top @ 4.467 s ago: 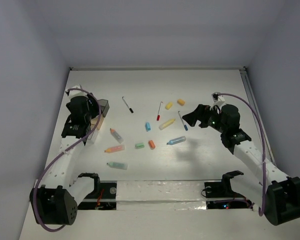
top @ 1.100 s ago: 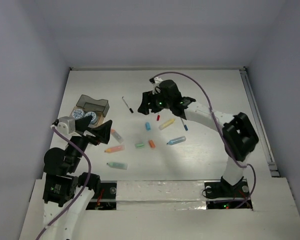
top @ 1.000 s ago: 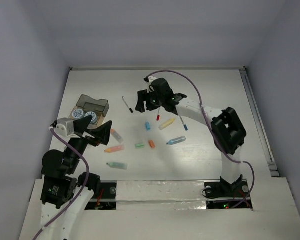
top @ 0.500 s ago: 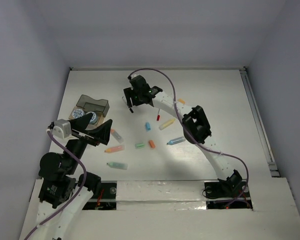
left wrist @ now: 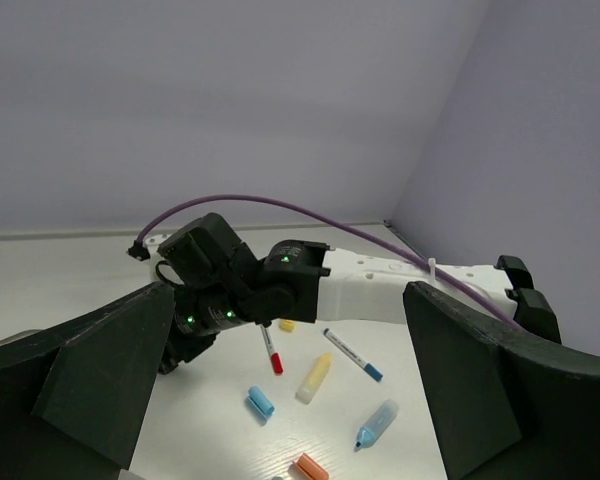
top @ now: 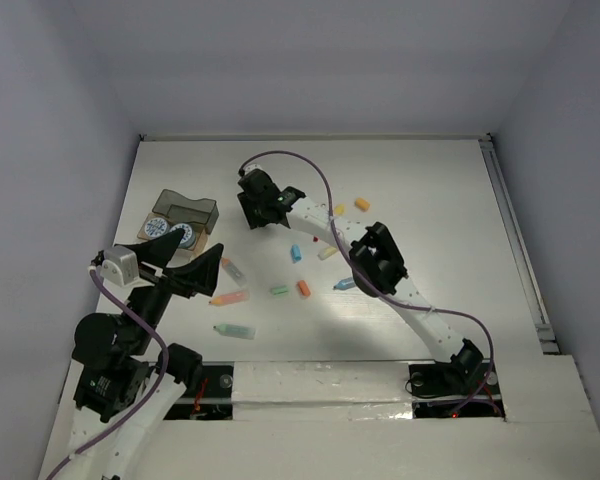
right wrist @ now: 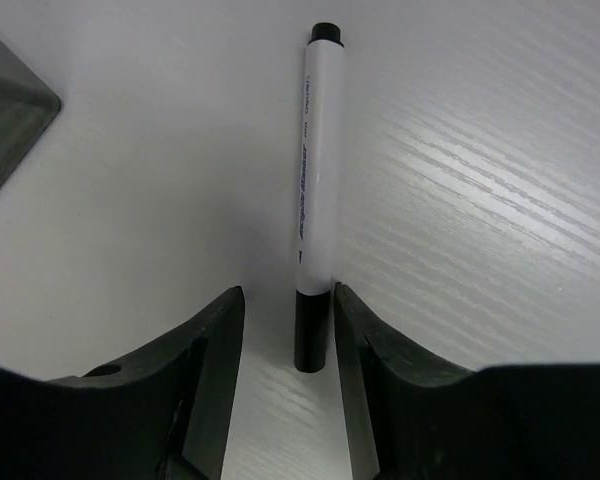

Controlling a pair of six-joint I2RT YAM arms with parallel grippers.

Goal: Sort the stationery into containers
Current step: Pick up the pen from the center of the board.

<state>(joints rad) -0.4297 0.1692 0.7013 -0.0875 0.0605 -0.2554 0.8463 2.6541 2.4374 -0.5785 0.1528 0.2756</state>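
Note:
A white pen with a black cap (right wrist: 315, 180) lies on the table. My right gripper (right wrist: 288, 295) is down around its capped end, with the jaws narrowed on either side of it and a gap left on one side. Seen from above, the right gripper (top: 252, 212) hides this pen. Markers, pens and erasers lie scattered mid-table: a red pen (left wrist: 270, 352), a yellow marker (left wrist: 315, 377), a blue marker (left wrist: 377, 423), a blue eraser (top: 296, 253) and an orange marker (top: 228, 298). My left gripper (top: 192, 262) hangs wide open and empty above the table's left side.
A grey square box (top: 187, 211) and round blue-white pots (top: 158, 227) stand at the left, close to the right gripper. A corner of the box (right wrist: 10, 120) shows beside the pen. The right arm (top: 375, 255) stretches across the scattered items.
The right arm has swept left to the black-capped pen and lowered around it, with its jaws narrowing. The left gripper stays open and has drifted slightly.

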